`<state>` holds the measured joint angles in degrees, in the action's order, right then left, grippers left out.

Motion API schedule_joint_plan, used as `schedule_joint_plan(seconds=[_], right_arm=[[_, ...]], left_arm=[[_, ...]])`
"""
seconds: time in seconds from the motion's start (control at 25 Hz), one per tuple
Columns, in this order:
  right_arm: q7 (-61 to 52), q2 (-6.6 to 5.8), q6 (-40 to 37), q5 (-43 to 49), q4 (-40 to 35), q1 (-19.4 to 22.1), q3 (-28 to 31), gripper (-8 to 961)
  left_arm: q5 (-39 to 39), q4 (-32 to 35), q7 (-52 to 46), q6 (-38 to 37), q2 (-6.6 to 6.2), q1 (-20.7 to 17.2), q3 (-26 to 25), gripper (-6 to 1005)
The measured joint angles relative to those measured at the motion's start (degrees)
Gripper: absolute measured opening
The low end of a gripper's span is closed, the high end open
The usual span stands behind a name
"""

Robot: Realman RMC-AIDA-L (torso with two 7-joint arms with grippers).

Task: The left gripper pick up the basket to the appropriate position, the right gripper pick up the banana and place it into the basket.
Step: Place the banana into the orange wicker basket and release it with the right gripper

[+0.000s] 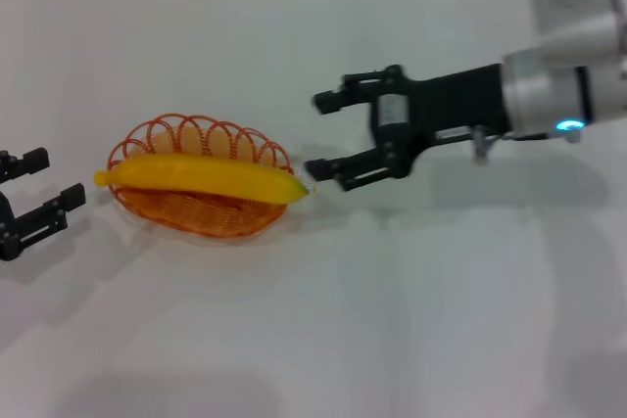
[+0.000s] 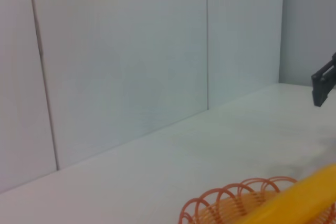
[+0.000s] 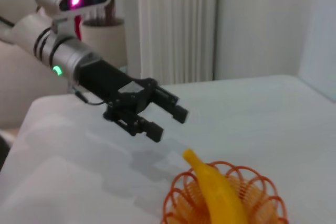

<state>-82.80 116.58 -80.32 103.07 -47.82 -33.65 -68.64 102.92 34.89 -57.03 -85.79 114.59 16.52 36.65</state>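
Observation:
The orange wire basket (image 1: pixel 186 212) stands on the white table at the left. The yellow banana (image 1: pixel 201 176) lies lengthwise across it, both ends past the rim. My left gripper (image 1: pixel 44 188) is open and empty just left of the basket, apart from it. My right gripper (image 1: pixel 315 136) is open and empty just right of the banana's right tip, not touching it. The right wrist view shows the banana (image 3: pixel 218 192) in the basket (image 3: pixel 262 192) with the left gripper (image 3: pixel 169 125) beyond. The left wrist view shows the basket rim (image 2: pixel 231 195), the banana (image 2: pixel 299 198) and a right fingertip (image 2: pixel 324 85).
The white table (image 1: pixel 392 320) stretches wide in front and to the right. A panelled white wall (image 2: pixel 131 51) stands behind the table's far edge. The right arm's white forearm (image 1: pixel 568 85) reaches in from the upper right.

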Motion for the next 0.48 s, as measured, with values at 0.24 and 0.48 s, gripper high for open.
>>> schedule_joint_plan(seconds=[0.24,0.48], right_arm=[[7.25,-0.6,-1.92,2.85,7.51,0.76,10.59,854],[11.25,-0.73,-2.83,4.34,9.66,3.83,15.36,853]], left_arm=[[-0.09,0.01,0.0,0.0,0.01,0.0,0.0,658],[-0.01,0.04,0.09,0.0,0.02,0.0,0.0,658]])
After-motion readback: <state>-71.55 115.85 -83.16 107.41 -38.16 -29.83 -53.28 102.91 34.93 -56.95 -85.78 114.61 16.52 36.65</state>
